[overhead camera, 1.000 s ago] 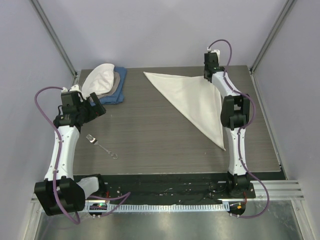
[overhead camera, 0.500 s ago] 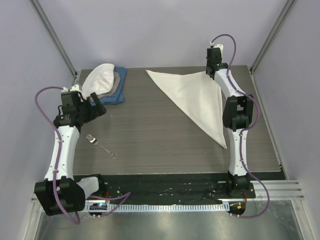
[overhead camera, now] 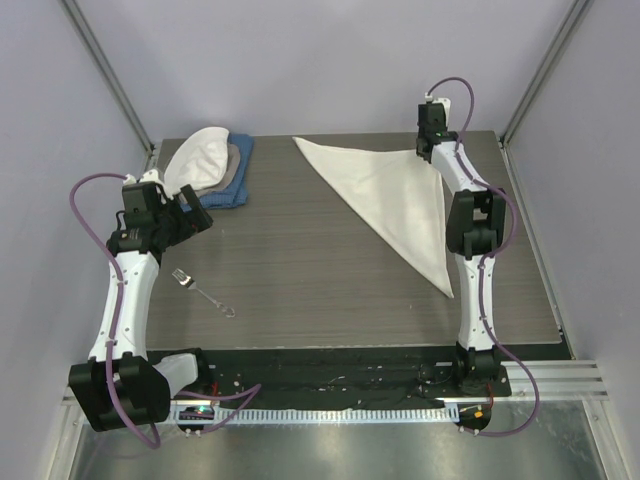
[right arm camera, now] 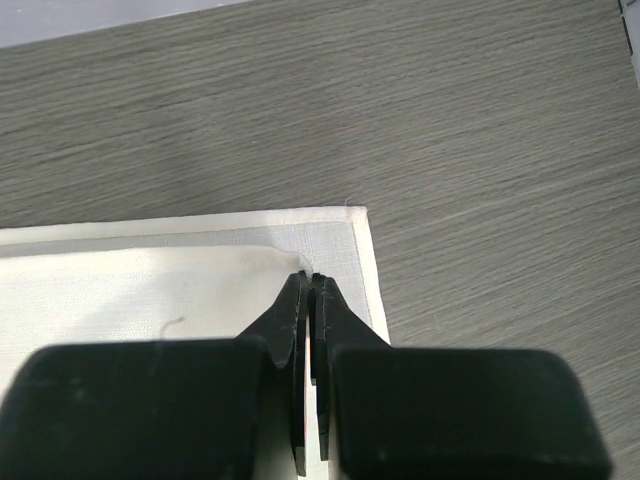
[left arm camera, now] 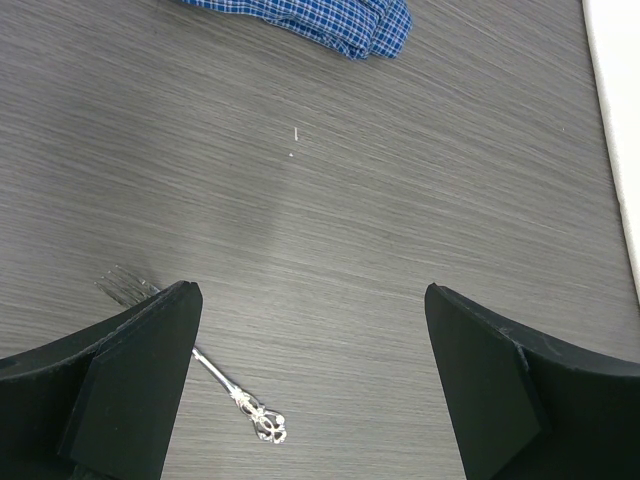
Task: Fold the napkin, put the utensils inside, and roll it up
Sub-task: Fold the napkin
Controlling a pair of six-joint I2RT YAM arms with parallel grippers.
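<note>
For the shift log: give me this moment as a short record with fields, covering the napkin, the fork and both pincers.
napkin: folded into a triangle, lying on the far right part of the table
right pincer: shut on the napkin near its far right corner
left pincer: open, above bare table, holding nothing
fork: on the table by the left pincer, apart from the napkin
stacked cloths: far left corner of the table
task stage: fork not yet placed, no roll yet
</note>
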